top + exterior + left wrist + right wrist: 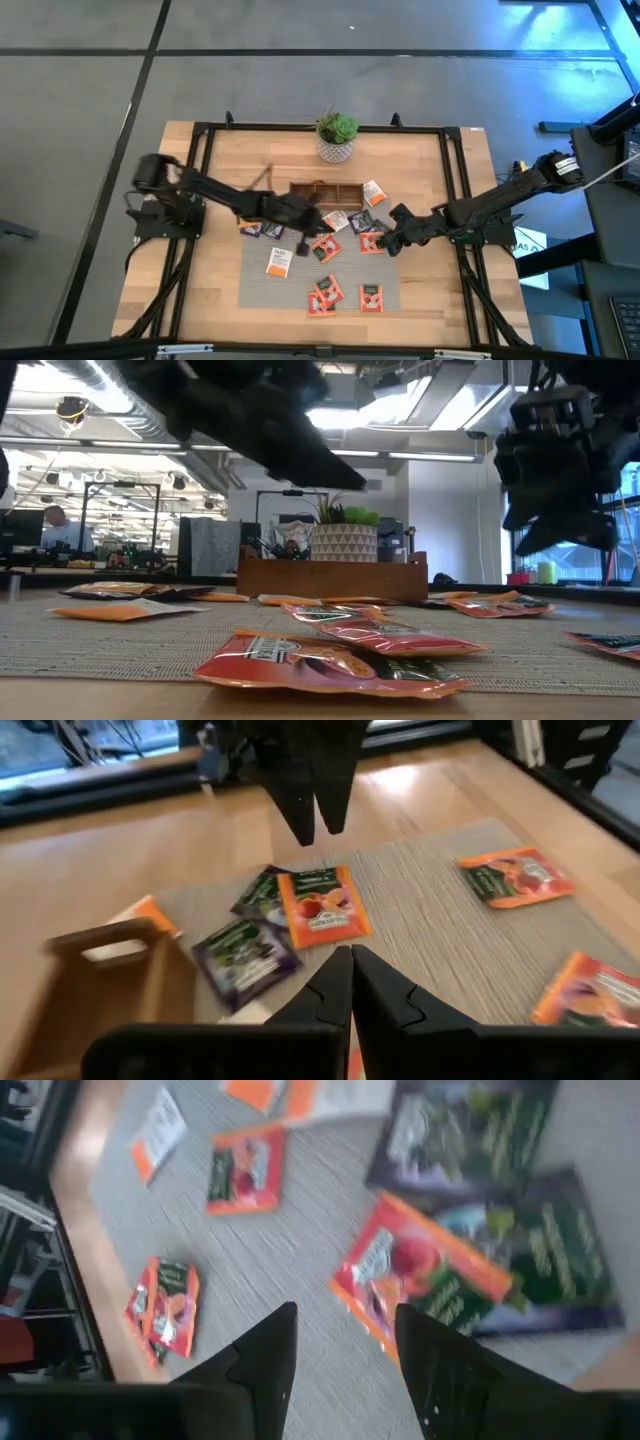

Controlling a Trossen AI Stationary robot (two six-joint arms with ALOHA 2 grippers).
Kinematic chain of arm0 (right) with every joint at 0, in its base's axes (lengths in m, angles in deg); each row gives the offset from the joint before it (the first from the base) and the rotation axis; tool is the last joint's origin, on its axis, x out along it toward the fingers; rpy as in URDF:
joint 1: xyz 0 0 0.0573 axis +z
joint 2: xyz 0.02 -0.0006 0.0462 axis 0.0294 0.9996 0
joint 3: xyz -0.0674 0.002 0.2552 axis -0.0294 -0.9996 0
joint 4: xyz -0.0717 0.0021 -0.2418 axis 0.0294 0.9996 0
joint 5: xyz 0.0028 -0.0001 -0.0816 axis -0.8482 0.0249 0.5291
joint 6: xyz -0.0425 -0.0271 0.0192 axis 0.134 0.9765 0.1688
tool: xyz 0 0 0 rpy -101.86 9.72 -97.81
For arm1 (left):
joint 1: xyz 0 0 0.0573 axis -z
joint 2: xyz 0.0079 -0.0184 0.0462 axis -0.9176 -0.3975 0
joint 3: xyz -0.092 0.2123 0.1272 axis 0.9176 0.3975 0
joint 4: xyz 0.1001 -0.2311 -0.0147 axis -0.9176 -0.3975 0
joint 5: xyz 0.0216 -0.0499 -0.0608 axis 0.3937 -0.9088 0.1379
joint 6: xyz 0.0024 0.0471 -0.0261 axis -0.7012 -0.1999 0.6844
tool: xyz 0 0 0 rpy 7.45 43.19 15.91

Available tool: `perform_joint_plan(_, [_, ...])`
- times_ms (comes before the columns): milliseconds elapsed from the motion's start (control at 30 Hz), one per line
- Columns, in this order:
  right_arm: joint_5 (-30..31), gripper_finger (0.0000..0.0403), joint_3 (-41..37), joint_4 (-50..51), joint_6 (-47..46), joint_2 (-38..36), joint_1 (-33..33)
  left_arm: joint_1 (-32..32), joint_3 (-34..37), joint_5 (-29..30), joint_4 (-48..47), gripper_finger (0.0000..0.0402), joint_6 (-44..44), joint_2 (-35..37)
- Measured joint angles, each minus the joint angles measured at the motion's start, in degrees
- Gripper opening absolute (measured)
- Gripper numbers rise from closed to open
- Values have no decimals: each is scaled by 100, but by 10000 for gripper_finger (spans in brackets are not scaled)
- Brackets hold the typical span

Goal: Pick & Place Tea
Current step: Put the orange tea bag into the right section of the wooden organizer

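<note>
The grey ribbed mat (300,285) lies at six o'clock of the wooden tray (327,191), strewn with tea packets (369,298). The left gripper (303,243) hovers over the mat's twelve o'clock edge, fingers pressed together, seemingly empty. The right gripper (390,243), fingers spread, hangs above an orange-red packet (415,1285) at two o'clock.

Tea packets (324,293) lie spread on the mat (262,292). The tray (326,190) sits behind them, the plant (337,137) behind that.
</note>
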Motion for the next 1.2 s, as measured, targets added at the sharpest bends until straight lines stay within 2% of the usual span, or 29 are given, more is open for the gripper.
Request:
perform_joint_plan(233, [-100,171,0,546,-575,187,0,18,-1023,-123,-44,4,4,-1273])
perform_joint_plan(600, [-4,171,0,585,-995,396,0,194,-1856,-140,-121,2,10,-2256])
perform_joint_plan(967, [-82,171,-2,46,-925,1121,-2,165,-2214,294,-166,3,257,-2577])
perform_joint_plan(1200, [-59,171,13,-508,-933,1459,-4,163,-2222,323,-274,3,292,-2662])
